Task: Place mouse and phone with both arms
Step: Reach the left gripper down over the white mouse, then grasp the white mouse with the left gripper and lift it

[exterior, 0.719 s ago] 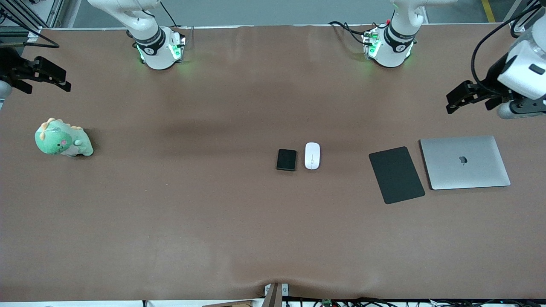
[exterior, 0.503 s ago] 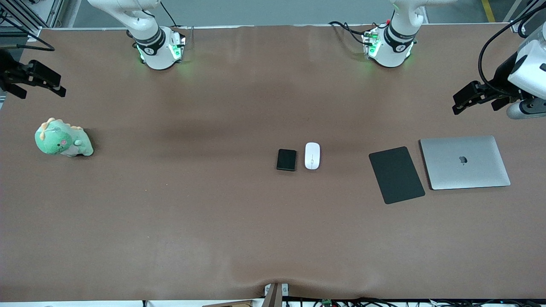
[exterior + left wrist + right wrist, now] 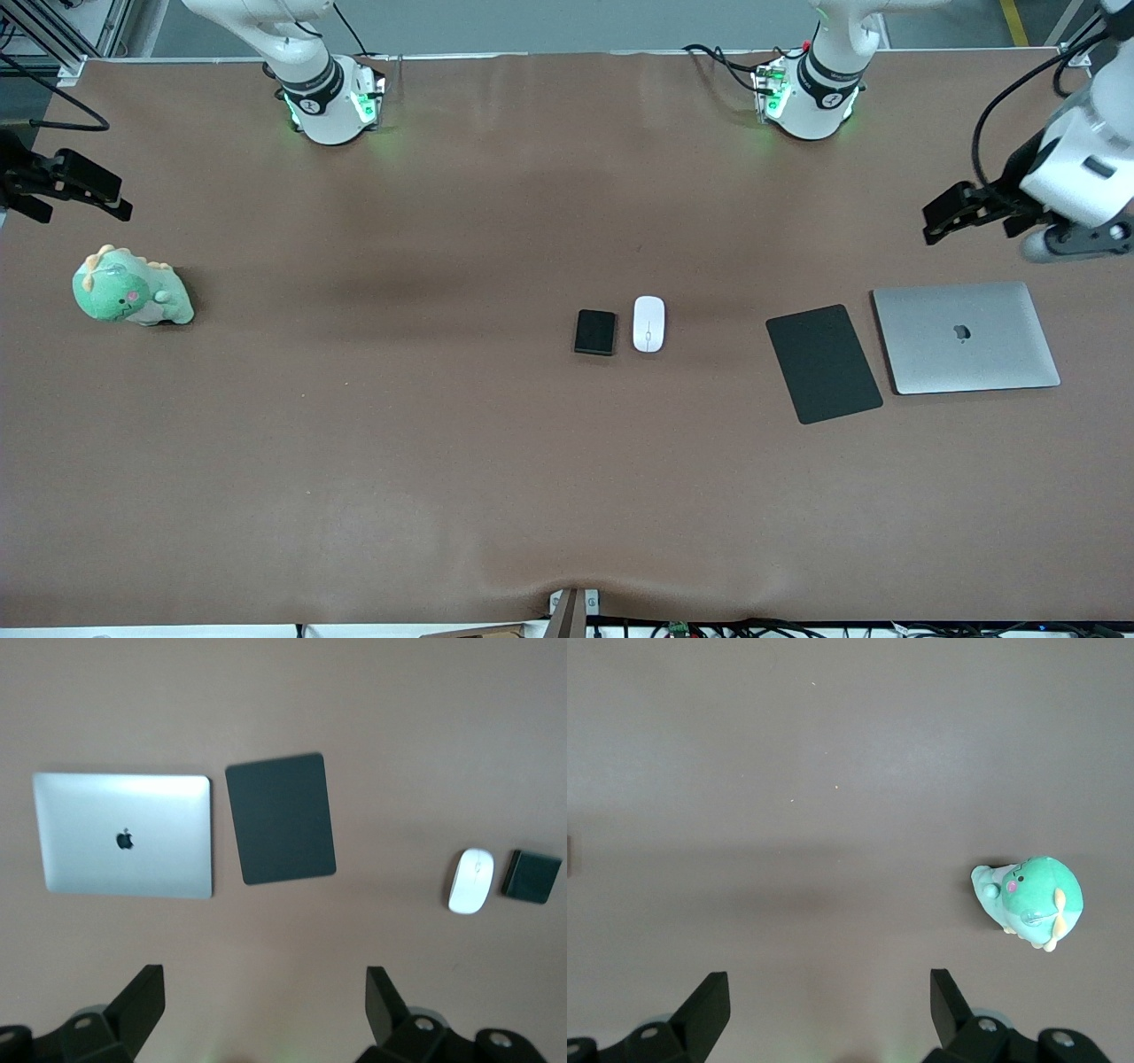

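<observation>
Since a moment ago my left hand (image 3: 941, 213) has drifted back tableward over the laptop (image 3: 966, 337) end, fingers spread; right hand (image 3: 824, 1014) spread too. Mouse (image 3: 648, 323) and phone (image 3: 595, 331) lie mid-table, glossy, likely slippery: I'd pinch their long sides.

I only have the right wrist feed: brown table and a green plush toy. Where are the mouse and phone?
Observer: Neither is in your feed. The mouse and phone lie side by side mid-table, the mouse toward the left arm's end.
Operator: Anything gripped yet?
Observer: No. The left gripper is open with nothing between its fingers, up over bare table near the laptop.
Operator: Any place to put the mouse?
Observer: A mouse pad lies beside the laptop, between it and the mouse, with nothing on it.
Operator: And my gripper?
Observer: The right gripper is open, over the table edge at the right arm's end, near the plush toy.
</observation>
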`<move>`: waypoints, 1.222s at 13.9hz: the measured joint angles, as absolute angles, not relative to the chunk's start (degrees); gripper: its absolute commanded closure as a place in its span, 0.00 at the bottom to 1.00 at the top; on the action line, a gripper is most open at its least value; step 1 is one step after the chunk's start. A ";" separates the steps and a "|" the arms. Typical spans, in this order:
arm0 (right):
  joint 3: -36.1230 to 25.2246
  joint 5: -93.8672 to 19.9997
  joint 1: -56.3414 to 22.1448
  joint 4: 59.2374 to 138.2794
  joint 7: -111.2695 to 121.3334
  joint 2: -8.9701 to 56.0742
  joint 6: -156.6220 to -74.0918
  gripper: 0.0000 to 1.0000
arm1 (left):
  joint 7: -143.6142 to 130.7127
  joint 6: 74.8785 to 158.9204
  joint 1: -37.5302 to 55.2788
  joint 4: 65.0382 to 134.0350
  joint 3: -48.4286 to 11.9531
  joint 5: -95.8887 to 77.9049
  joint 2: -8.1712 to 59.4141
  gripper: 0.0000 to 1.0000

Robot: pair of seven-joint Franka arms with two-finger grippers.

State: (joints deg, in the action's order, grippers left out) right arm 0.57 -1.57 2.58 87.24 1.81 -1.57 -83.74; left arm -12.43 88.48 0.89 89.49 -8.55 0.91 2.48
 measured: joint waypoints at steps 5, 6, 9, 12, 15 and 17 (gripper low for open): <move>0.80 -1.57 2.55 87.20 1.81 -1.55 -83.74 0.00 | -16.35 105.57 1.86 99.79 -13.90 0.76 6.21 0.00; 0.84 -1.57 2.54 87.20 1.81 -1.54 -83.74 0.00 | -18.46 108.94 2.13 101.72 -15.28 0.76 7.14 0.00; 0.97 -1.57 2.46 87.21 1.81 -1.18 -83.73 0.00 | -27.38 119.92 4.99 106.30 -18.11 0.76 12.11 0.00; 1.05 -1.57 2.40 87.21 1.81 -0.92 -83.73 0.00 | -39.40 130.29 11.14 107.39 -18.37 4.02 19.38 0.00; 1.10 -1.57 2.38 87.21 1.82 -0.91 -83.66 0.00 | -49.66 137.41 16.47 107.38 -18.44 10.31 26.45 0.01; 1.12 -1.57 2.36 87.23 1.82 -0.79 -83.61 0.00 | -52.41 139.42 18.46 107.11 -18.46 12.22 30.07 0.04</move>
State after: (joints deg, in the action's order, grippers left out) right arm 1.12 -1.57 2.36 87.23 1.82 -0.79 -83.61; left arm -52.41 139.42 18.46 107.11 -18.46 12.22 30.07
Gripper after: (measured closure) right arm 0.000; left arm 0.013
